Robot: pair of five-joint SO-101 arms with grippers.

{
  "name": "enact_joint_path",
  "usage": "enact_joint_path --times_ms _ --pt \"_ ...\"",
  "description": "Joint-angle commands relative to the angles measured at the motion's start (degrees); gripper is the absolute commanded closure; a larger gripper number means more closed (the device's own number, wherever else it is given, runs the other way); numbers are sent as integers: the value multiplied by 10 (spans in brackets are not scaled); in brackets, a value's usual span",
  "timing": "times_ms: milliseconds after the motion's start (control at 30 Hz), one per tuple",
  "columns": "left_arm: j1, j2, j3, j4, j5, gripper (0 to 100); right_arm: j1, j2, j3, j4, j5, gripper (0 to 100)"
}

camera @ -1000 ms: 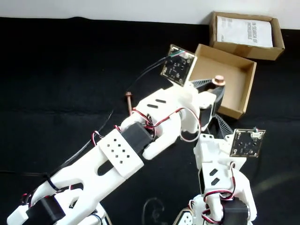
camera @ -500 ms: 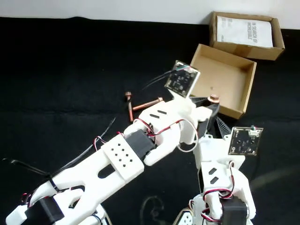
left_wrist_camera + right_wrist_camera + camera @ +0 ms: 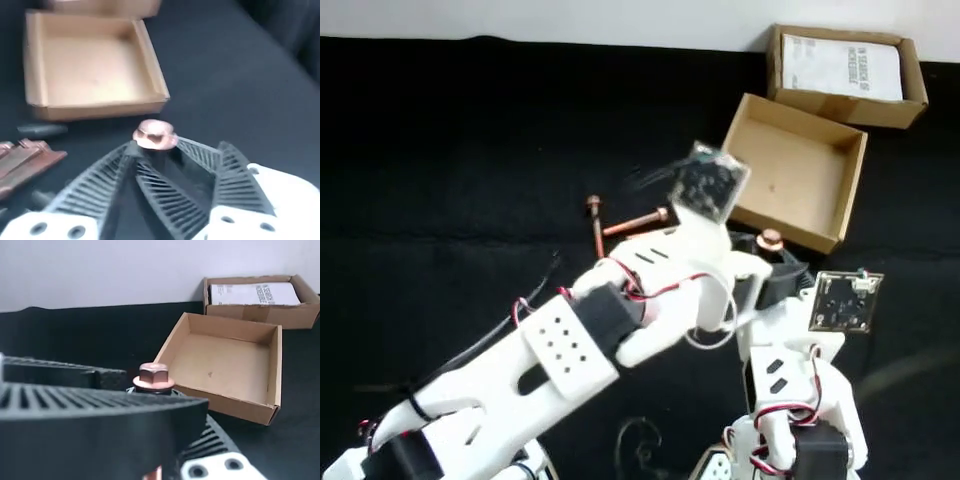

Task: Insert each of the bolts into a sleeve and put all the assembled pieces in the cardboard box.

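Right gripper [image 3: 150, 150] is clamped on a sleeve around a bolt [image 3: 770, 239], whose copper head stands up between the ribbed fingers [image 3: 100, 185]. I'm holding the bolt above the bench [image 3: 440, 150], just short of the cardboard box [image 3: 853, 185] and not over it.

Sweeping from the left, two loose bolts [image 3: 635, 222] lie close together at an angle on the black cloth, well clear of the box. Next comes my left arm. From above, its camera board [image 3: 710, 185] covers the box's near corner. A dark sleeve [image 3: 42, 130] lies just in front of the box's front wall. The right gripper [image 3: 782, 282] is closed on the sleeve around the held bolt. Farther right, just behind the open box, sits a second box [image 3: 850, 110] with a printed sheet in it.

Compared with half a second ago, my left arm has drawn back toward me, carrying the bolt away from the box's front wall and nearer the right arm. A second ago the head was up over that wall. The boxes have not moved.
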State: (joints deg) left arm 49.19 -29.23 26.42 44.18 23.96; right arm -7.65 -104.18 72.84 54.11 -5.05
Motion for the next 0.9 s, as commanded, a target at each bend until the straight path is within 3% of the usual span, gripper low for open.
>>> enact_joint_path --times_ms 0,333,600,867 --pt "21 -35 -22 55 -23 728 0 -5 -4 -15 -1 991" --pt "8 -200 -18 158 -25 758 0 -5 -8 -15 -2 991" --pt "-128 -343 -16 222 -25 991 33 13 -73 -13 -2 991" --pt "-278 -437 109 236 -24 987 50 202 -267 -15 -4 991"
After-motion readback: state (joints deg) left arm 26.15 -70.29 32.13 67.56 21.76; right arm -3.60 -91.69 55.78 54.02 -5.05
